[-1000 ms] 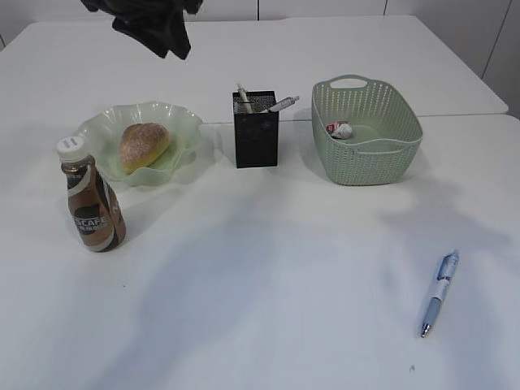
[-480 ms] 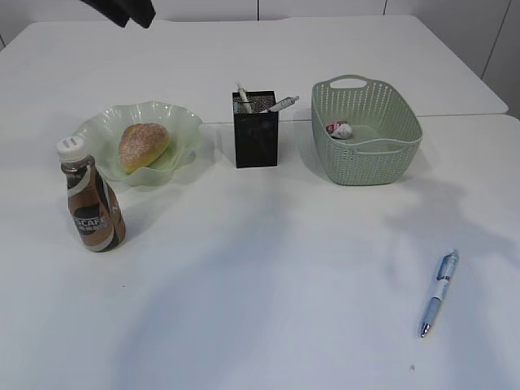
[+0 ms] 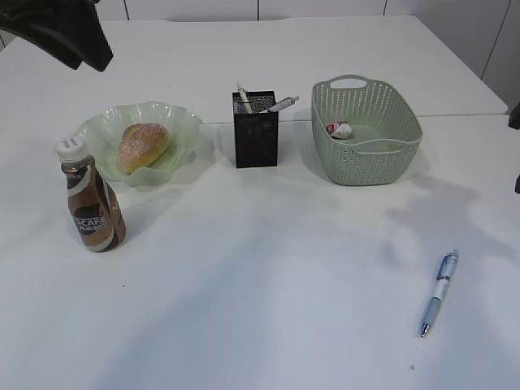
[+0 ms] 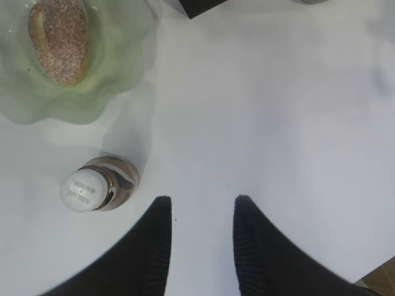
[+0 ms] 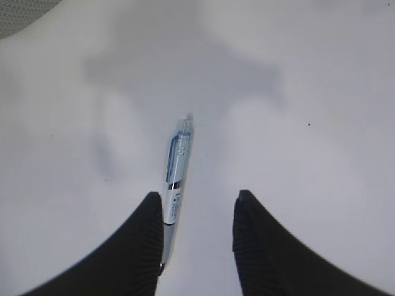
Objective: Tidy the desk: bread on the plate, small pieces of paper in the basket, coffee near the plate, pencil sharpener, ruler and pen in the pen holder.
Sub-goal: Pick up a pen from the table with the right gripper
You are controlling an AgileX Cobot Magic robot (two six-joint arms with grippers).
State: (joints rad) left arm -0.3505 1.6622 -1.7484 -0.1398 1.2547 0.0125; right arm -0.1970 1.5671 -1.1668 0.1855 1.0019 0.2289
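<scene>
Our left gripper has drawn back to the far left corner, jaws apart and empty, leaving the brown plastic coffee bottle beside the wavy pale green plate. The pale blue pen remains on the white desk; our right gripper, open, hovers above it, probably well short of contact.

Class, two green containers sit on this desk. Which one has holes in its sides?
The rectangular basket on the right: its sides are perforated and it has cut-out handles. The plate holding the bread is smooth with a wavy rim.
</scene>
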